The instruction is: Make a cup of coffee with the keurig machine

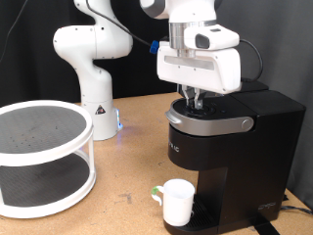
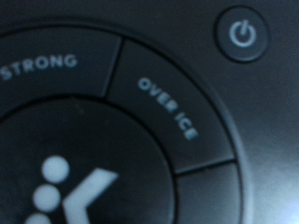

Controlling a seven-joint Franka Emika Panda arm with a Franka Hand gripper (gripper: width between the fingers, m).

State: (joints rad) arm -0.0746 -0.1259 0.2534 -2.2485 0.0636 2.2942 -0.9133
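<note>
The black keurig machine stands at the exterior view's right, lid down. The white cup, its greenish handle towards the left, stands under the spout on the drip tray. My gripper points straight down onto the button panel on top of the machine, fingers close together, tips at or touching the panel. The wrist view is filled by that panel at very close range: the round K brew button, the "OVER ICE" button, the "STRONG" button and the power button. My fingers do not show there.
A white two-tier round rack stands on the wooden table at the exterior view's left. The arm's white base stands behind it, with a blue light at its foot. A dark curtain closes the back.
</note>
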